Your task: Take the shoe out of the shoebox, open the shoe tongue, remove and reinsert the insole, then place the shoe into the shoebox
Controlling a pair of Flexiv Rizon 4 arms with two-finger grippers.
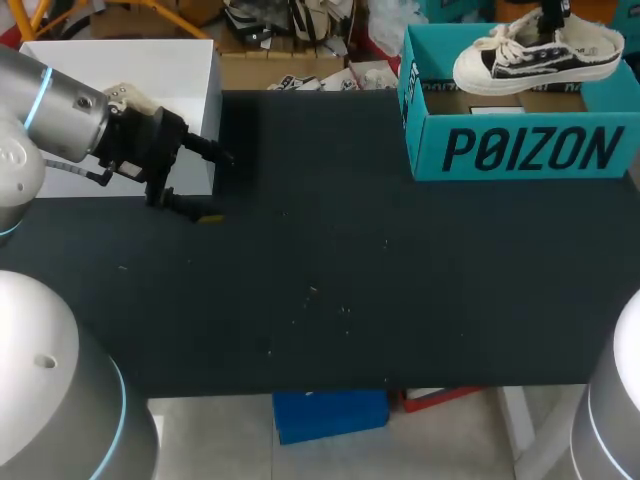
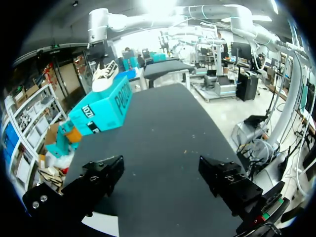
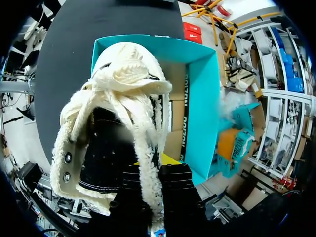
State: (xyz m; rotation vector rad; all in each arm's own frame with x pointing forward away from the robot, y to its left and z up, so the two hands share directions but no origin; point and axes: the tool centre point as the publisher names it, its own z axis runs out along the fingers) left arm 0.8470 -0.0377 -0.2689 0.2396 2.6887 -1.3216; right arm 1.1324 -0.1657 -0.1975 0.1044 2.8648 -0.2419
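The shoe [image 1: 540, 58] hangs clear above the open teal shoebox [image 1: 520, 150], which stands at the far right corner of the desk [image 1: 330, 280]. The sole is roughly level and the toe points toward the desk's middle. The right end effector [image 1: 552, 20] is clamped on the shoe at its collar. In the right wrist view the black fingers [image 3: 177, 183] stand close together on the frayed cream edging, with the box interior visible beyond the toe. The left end effector [image 1: 212, 185] hovers well above the desk at the far left, just in front of a white box [image 1: 150, 70]. Its fingers are spread wide and hold nothing. The step in hand is a transfer between box and desk. Whether this is the first lift-out or the final return cannot be told from these views, because the insole is hidden inside the shoe. If it is the lift-out, the next move calls for carrying the shoe to the open middle of the desk and setting it down sole-first within reach of the left arm, which must then work the tongue. If it is the return, lower the shoe squarely between the box walls before releasing the grip.
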